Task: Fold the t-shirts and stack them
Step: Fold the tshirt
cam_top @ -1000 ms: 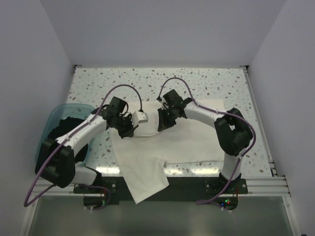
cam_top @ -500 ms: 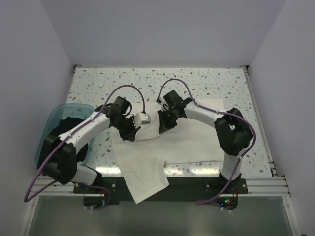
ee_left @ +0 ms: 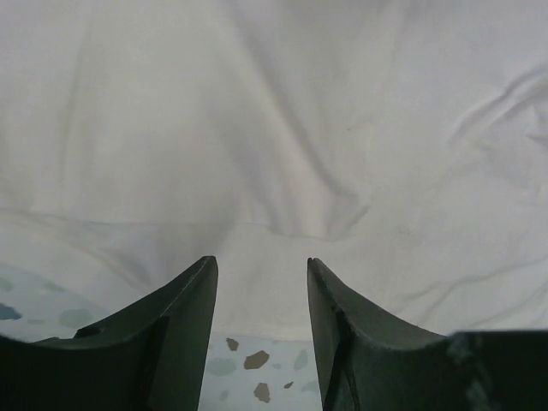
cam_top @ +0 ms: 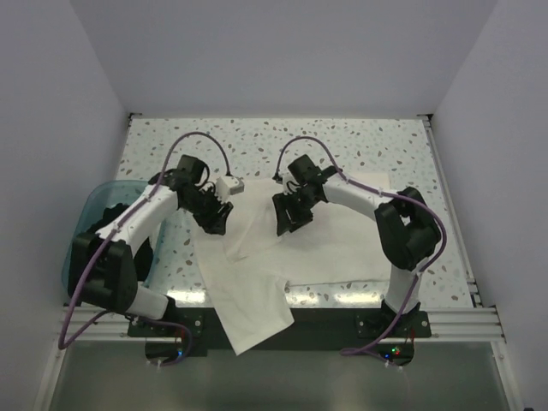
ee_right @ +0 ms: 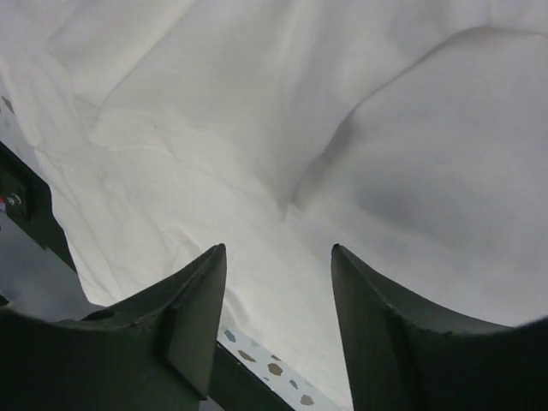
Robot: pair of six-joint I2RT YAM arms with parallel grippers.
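Observation:
A white t-shirt (cam_top: 330,248) lies spread on the speckled table (cam_top: 257,141), print side hidden. One part of it hangs over the near edge (cam_top: 253,321). My left gripper (cam_top: 216,224) hovers open at the shirt's left border, over its edge and the bare table, with nothing between its fingers (ee_left: 259,261). The white cloth (ee_left: 282,128) fills that view. My right gripper (cam_top: 285,227) stands open above the shirt's middle, also with nothing in it (ee_right: 278,248), and only rumpled white fabric (ee_right: 360,128) lies below. Something black (cam_top: 101,221) lies in the tub, partly behind my left arm.
A translucent teal tub (cam_top: 84,210) stands at the table's left edge beside my left arm. A metal rail (cam_top: 445,321) runs along the near edge. Grey walls close in the table at the back and on both sides.
Both grippers have opened and let go of the white cloth they held together at the middle. The left gripper has barely moved. The released cloth has settled onto the shirt.

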